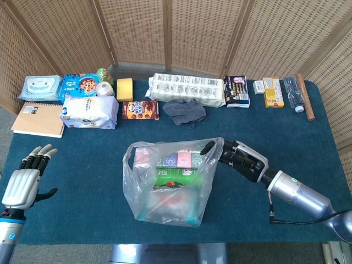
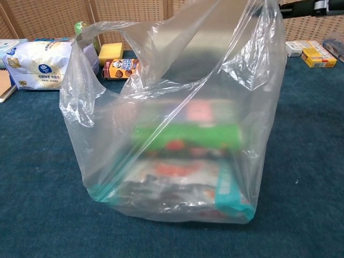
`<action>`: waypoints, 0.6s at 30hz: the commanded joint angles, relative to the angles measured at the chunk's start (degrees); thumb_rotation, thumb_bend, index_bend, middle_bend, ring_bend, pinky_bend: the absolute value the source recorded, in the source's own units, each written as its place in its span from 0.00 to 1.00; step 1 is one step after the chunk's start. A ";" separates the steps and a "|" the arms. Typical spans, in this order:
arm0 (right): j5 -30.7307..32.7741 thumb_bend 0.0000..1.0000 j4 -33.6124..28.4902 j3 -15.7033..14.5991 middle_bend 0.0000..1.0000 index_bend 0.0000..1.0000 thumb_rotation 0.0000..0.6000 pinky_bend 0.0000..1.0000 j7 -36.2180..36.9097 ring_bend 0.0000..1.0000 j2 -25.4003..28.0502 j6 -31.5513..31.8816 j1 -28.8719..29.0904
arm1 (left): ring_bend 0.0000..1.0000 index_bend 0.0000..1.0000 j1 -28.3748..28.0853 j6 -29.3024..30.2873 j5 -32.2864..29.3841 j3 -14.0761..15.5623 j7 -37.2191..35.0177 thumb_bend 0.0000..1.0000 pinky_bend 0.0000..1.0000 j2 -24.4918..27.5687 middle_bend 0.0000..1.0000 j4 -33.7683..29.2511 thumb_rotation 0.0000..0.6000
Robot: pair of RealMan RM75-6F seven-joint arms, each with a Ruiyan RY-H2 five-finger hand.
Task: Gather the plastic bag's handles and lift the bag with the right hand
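The clear, thin plastic bag (image 1: 168,184) with two loop handles stands on the blue-carpeted worktop (image 1: 82,214), directly to the left of the right robot hand (image 1: 242,159). That robot hand has its dark fingers (image 1: 226,149) at the bag's near handle (image 1: 209,148), which reads as hooked or pinched there, since the film is drawn taut up toward them in the chest view; exactly how far the fingers are closed cannot be told. The far handle (image 1: 127,154) stands free on the bag's other side, well apart from the right robot hand, so the gathering looks only half done.

The film is soft, slack and slippery, and will bunch and slide rather than hold any shape. The bag holds several packets (image 2: 185,161), green, pink and teal, so it probably has some weight and will sag and swing when raised on one loop. The sensible hold is through both loops together, fingers curled under them, not on the bag's wall, which would stretch or tear.

The left robot hand (image 1: 22,187) hangs far off at the worktop's edge, fingers straight and apart, holding nothing.
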 commanded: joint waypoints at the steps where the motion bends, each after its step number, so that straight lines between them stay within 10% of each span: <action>1: 2.21 0.21 0.20 -0.53 0.33 0.32 0.60 0.35 1.93 0.32 -0.28 -0.23 0.37 | 0.01 0.10 0.02 -0.06 -0.10 0.06 -0.05 0.04 0.12 -0.09 0.07 0.12 1.00; 18: 7.71 0.21 -3.47 -3.34 0.37 0.33 0.62 0.55 12.84 0.38 2.87 8.24 3.21 | 0.01 0.10 0.05 -0.10 -0.44 0.05 -0.56 0.04 0.12 -0.19 0.07 0.78 1.00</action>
